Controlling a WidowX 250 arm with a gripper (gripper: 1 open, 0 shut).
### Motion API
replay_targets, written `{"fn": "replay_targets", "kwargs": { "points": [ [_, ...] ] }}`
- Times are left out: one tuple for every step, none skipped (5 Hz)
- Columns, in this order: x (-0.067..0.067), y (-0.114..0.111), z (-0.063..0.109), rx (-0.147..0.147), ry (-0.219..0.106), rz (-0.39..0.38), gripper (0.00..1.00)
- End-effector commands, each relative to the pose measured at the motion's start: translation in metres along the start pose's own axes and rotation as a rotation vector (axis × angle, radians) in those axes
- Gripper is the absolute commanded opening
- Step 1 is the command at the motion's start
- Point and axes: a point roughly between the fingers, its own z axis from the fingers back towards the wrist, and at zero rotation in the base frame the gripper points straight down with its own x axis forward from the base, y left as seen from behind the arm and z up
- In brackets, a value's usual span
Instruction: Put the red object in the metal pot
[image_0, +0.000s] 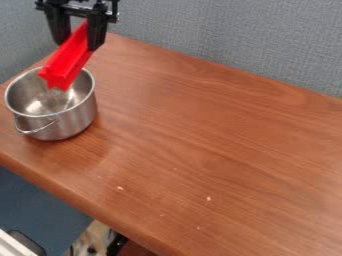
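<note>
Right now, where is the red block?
In the camera view, the red block is at upper left, tilted in the end effector, its lower end over the metal pot.

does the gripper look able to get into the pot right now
Probably not straight down: it looks shut on the red bar, whose lower end slants over the opening of the metal pot, so the gripper would likely need to release it first.
</note>
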Motion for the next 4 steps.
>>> {"fn": "replay_targets", "kwargs": {
  "points": [
    [0.006,-0.003,0.023,0.007,-0.079,-0.003,0.00],
    [0.006,-0.001,0.024,0.004,-0.079,0.005,0.00],
    [0.001,0.003,0.024,0.008,-0.071,0.014,0.00],
    [-0.005,0.007,0.024,0.013,-0.062,0.024,0.00]
  ]
}}
